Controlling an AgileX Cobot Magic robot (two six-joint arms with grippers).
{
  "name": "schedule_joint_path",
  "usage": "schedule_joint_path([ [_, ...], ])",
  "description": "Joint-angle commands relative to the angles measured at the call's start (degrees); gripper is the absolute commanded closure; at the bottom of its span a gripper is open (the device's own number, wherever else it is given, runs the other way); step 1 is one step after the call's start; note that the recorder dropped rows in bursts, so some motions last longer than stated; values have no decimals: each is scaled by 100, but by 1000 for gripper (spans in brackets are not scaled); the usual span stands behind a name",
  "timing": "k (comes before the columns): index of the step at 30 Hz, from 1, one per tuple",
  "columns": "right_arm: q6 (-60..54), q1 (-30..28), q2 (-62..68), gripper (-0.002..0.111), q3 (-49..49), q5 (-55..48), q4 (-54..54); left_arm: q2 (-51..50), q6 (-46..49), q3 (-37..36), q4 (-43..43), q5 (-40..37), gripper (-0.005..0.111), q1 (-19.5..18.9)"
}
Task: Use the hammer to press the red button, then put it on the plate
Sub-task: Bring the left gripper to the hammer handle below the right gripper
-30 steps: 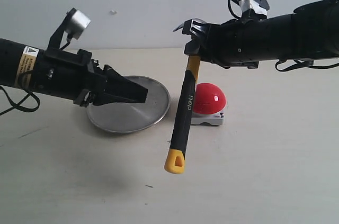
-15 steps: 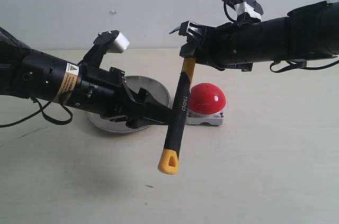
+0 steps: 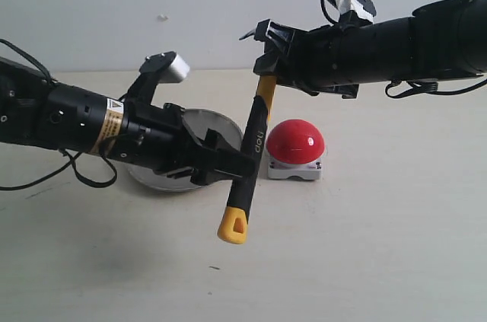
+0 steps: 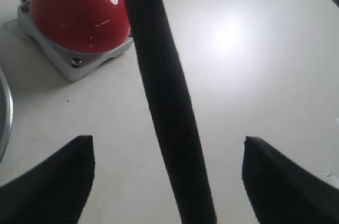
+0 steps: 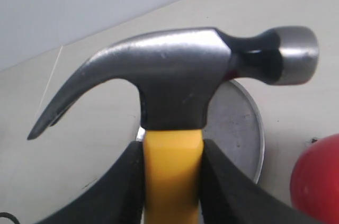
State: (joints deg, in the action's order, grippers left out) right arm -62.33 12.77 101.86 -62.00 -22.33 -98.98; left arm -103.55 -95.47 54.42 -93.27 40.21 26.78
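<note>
- You are holding the hammer (image 3: 252,147) aloft, with the right gripper (image 5: 172,173) clamping its yellow neck and the open left gripper (image 3: 237,166) straddling the handle. I judge this a handover: close left before releasing right.
- The plate (image 3: 227,130) is lying behind the left gripper.
- The red button (image 3: 296,141) is sitting beside the plate.

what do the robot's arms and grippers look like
Both arms are matte black tubes with loose black cables. The left arm carries a yellow-and-white warning label. Each wrist has a silver-grey camera. The left gripper and right gripper have black tapered fingers.
</note>
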Motion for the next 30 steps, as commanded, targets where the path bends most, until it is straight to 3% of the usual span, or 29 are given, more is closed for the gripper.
schedule_joint_path([
  [1, 4, 21, -76, 108, -124, -127, -97, -260, 260, 84, 270, -71, 32, 144],
  [9, 4, 21, -76, 108, -124, -178, -97, -544, 275, 361, 224, -131, 32, 525],
  [16, 4, 21, -76, 108, -124, -185, -97, -603, 275, 394, 245, -146, 34, 525],
  [20, 4, 21, -76, 108, -124, -183, -97, -596, 275, 394, 224, -146, 54, 525],
  [25, 4, 21, -76, 108, -124, -183, -97, -596, 326, 394, 146, -146, 104, 525],
  [30, 36, 21, -76, 108, -124, -171, -97, -596, 434, 394, 182, -146, 107, 525],
])
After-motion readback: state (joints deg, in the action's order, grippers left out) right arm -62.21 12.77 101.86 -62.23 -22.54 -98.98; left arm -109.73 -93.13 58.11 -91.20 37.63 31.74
